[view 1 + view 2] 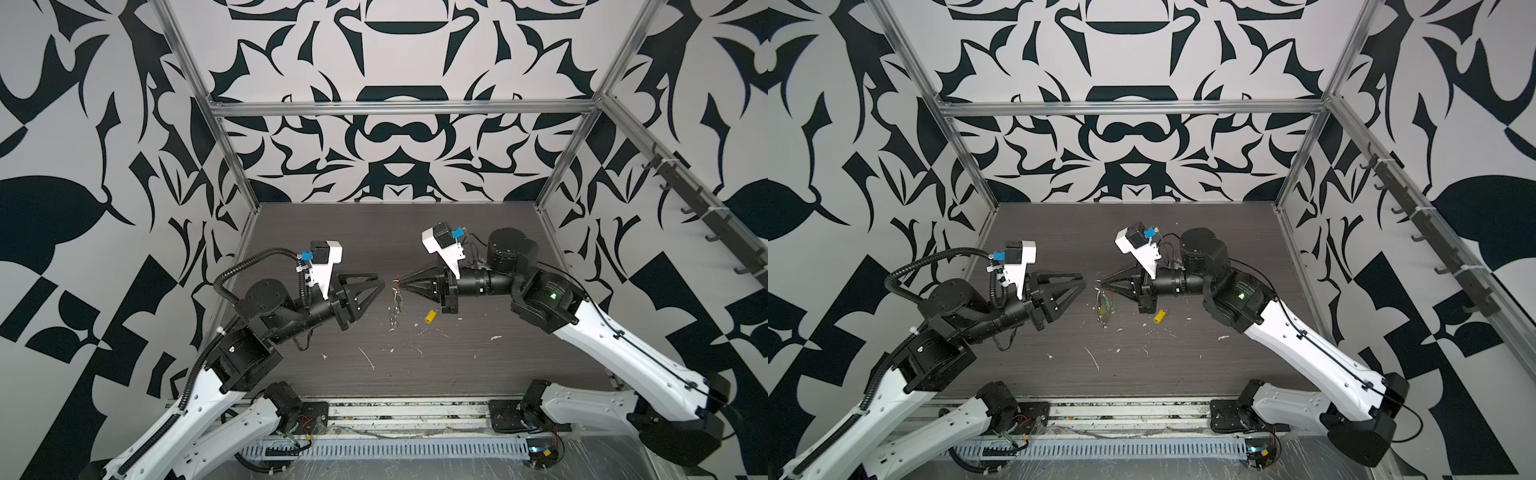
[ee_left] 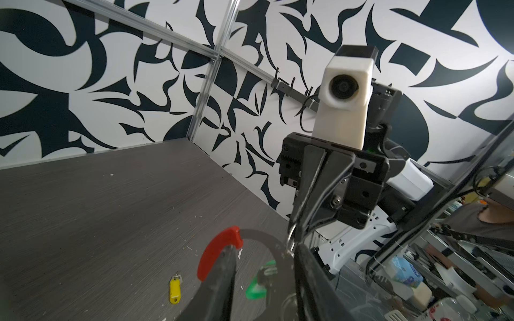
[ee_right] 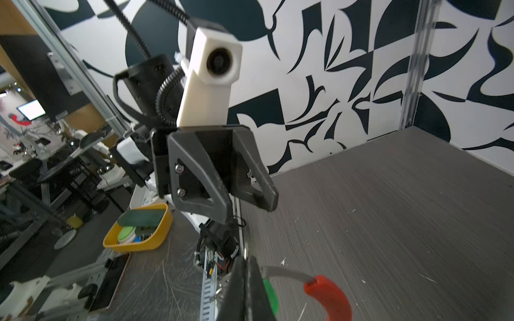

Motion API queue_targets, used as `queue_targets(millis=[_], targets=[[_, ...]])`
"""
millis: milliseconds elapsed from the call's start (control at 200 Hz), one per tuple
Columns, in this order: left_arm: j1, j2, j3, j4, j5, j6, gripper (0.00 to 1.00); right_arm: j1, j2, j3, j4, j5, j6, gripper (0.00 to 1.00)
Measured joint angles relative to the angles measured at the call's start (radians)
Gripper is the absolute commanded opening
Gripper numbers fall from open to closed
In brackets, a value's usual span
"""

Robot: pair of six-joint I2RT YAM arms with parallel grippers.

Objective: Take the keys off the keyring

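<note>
The keyring (image 1: 393, 309) hangs in the air between the two arms, a thin grey hoop (image 3: 288, 273) with a red sleeve (image 3: 329, 298). My right gripper (image 1: 402, 284) is shut on its top, where the hoop comes out of the closed fingers (image 3: 246, 289). The green key (image 2: 258, 287) dangles on the hoop below that grip. On the table, off the ring, lies the yellow key (image 1: 431, 316), also seen in the left wrist view (image 2: 174, 289). My left gripper (image 1: 384, 285) is open just left of the ring, its fingertips just short of the hoop.
White scraps (image 1: 368, 358) are scattered over the dark wood-grain table (image 1: 478, 365). A metal frame with patterned walls encloses the table. Outside it, past the left arm, a yellow tray (image 3: 139, 236) sits on the metal bench.
</note>
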Motion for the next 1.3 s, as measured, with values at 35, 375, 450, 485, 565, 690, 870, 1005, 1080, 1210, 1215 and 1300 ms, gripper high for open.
queue_targets(millis=[35, 375, 450, 485, 565, 690, 870, 1005, 1080, 1210, 1215, 1300], targets=[[0.000, 0.005, 0.003, -0.015, 0.017, 0.004, 0.40, 0.000, 0.005, 0.013, -0.041, -0.006, -0.032, 0.00], [0.000, 0.063, 0.010, -0.085, 0.167, 0.023, 0.33, 0.000, 0.041, 0.095, -0.270, -0.052, -0.214, 0.00], [0.000, 0.064, 0.010, -0.087, 0.188, 0.023, 0.30, 0.000, 0.040, 0.098, -0.286, -0.056, -0.226, 0.00], [0.000, 0.064, 0.011, -0.087, 0.196, 0.024, 0.29, 0.000, 0.040, 0.098, -0.291, -0.058, -0.231, 0.00], [0.000, 0.066, 0.014, -0.087, 0.213, 0.025, 0.28, 0.000, 0.042, 0.098, -0.298, -0.060, -0.235, 0.00], [0.000, 0.073, 0.018, -0.086, 0.233, 0.026, 0.30, 0.000, 0.048, 0.098, -0.299, -0.064, -0.237, 0.00], [0.000, 0.102, 0.019, -0.086, 0.262, 0.024, 0.20, 0.000, 0.053, 0.098, -0.297, -0.066, -0.234, 0.00], [0.000, 0.121, 0.022, -0.086, 0.279, 0.020, 0.11, 0.000, 0.053, 0.098, -0.295, -0.065, -0.233, 0.00], [0.000, 0.122, 0.024, -0.087, 0.283, 0.018, 0.09, -0.001, 0.053, 0.098, -0.292, -0.064, -0.229, 0.00], [0.000, 0.119, 0.025, -0.086, 0.282, 0.023, 0.07, -0.002, 0.053, 0.098, -0.283, -0.063, -0.213, 0.00], [0.000, 0.119, 0.025, -0.086, 0.282, 0.024, 0.07, -0.002, 0.053, 0.098, -0.283, -0.063, -0.213, 0.00], [0.000, 0.116, 0.025, -0.086, 0.278, 0.028, 0.00, -0.002, 0.053, 0.098, -0.277, -0.061, -0.201, 0.00]])
